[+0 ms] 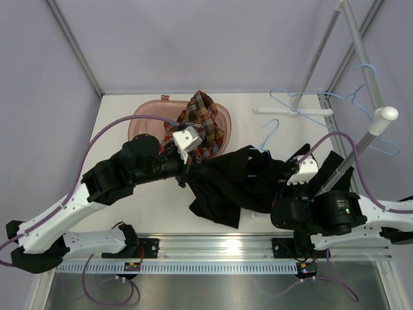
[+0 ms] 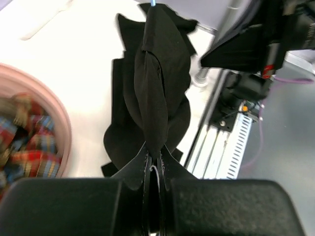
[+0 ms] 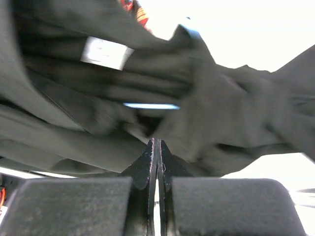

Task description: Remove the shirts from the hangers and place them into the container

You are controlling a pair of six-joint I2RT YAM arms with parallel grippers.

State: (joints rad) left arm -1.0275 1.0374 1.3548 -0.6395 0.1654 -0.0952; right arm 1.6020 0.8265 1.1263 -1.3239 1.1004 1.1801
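About halfway, judging by the layout. Plaid shirt [image 1: 201, 123]: done, bunched inside tub [image 1: 143, 119]. Black shirt [image 1: 226, 190]: not done, held up in the air between the two arms, just beside tub, none of it inside. Looks hung up on a hanger [image 1: 268, 132]: blue hook poking out of the cloth in top view, blue bar showing among the folds in right wrist view. Left gripper [image 2: 153, 164]: clamped tight on a fold of black shirt, cloth running straight out from the jaws. Right gripper [image 3: 156, 143]: fully closed, tips together right at the black cloth; can't tell whether any fabric is pinched. Spare hangers [image 1: 300, 102]: bare, on rack [image 1: 371, 135] at right, nothing to strip there. Remaining, as a guess: work hanger out of black shirt, then lift or drag shirt over the rim into tub. Main risk: hook snagging the cloth during the pull, or shirt dragging hanger along with it.
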